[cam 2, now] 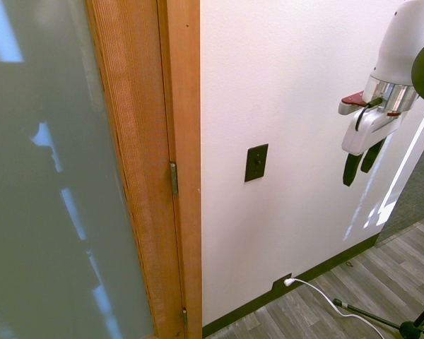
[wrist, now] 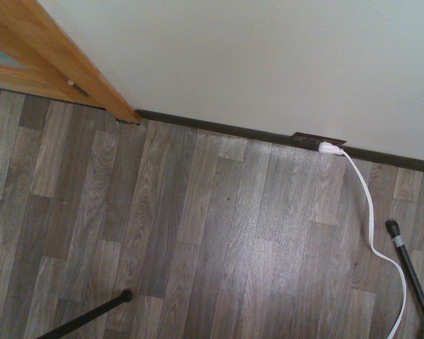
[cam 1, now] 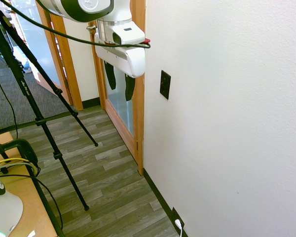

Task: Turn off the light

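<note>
Switch point(cam 1: 165, 84) sits mid-frame in the 1st ext view, a black plate on the white wall point(cam 1: 227, 98), long axis vertical, just right of the wood door frame point(cam 1: 138, 123). Gripper point(cam 1: 119, 81) hangs upper centre, left of the plate at abt the same height, clear of the wall, fingers pointing down, jaws fully open, empty. Judged: next move is sideways toward the plate. Baseboard outlet point(wrist: 318, 140) w/ white plug low down, not the target.

I'm in an indoor hallway, home or office: white wall point(cam 2: 304, 233) right of frame, wood-framed frosted-glass door point(cam 2: 56, 176) at left, grey plank floor point(wrist: 198, 233), black baseboard point(wrist: 219, 131), carpet point(cam 1: 15, 98) upper left.
</note>
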Robot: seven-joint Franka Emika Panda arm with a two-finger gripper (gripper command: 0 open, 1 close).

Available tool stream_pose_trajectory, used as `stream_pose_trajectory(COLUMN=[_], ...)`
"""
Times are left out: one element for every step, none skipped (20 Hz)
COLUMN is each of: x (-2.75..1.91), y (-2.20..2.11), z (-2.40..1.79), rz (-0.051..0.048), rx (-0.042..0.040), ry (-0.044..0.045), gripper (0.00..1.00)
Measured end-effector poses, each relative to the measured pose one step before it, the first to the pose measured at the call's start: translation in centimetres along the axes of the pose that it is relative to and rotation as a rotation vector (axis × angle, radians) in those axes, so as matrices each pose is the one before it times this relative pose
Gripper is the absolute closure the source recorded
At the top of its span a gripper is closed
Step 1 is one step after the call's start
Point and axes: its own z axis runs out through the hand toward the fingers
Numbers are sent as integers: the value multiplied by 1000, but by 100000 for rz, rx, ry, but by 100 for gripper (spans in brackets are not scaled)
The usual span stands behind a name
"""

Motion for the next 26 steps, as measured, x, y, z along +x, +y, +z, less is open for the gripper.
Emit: stream_pose_trajectory(x=[-2, -41, -93, -105, -122, -185, -224, -265, -366, -370, -399, -199, -126, 113, 418, 401, 354, 315, 132, -56, -119, -155, -125, -106, 16, 95], y=[-12, -58, -274, -543, -761, -854, -898, -826, -735, -729, -508, -228, -7, 119, -35, -213, -485, -756, -705, -531, -423, -258, -184, -91, -98, -141], z=[58, 6, -12, -38, -24, 96, 207, 272, 396, 416, 470, 568, 620, 492, 359, 228, 194, 182, 254, 408, 544, 614, 626, 657, 581, 472], rz=[-24, -173, -499, -541, -289, 303, 648, 1027, 683, 1151, 1471, 1518, 1391, 1591, 1542, 845, 794, 545, 150, 330, 294, 223, 300, 486, 340, 419], rx=[-65, 113, 922, 2190, 3257, 3521, 3591, 3541, 2951, 3329, 2772, 1809, 1216, 426, 218, 630, 636, 900, 763, 334, -44, -321, -272, -333, -229, 9], ry=[-79, 57, 718, 1694, 2460, 2681, 2956, 3388, 3119, 4025, 3533, 2817, 2472, 2231, 2158, 1392, 1097, 771, 369, 129, -254, -212, -65, -214, -52, 259], gripper=[0, 0, 0, 0, 0, 0, 0, 0, 0, 0, 0, 0, 0, 0, 0, 0, 0, 0, 0, 0, 100, 100, 100, 100, 100, 100])
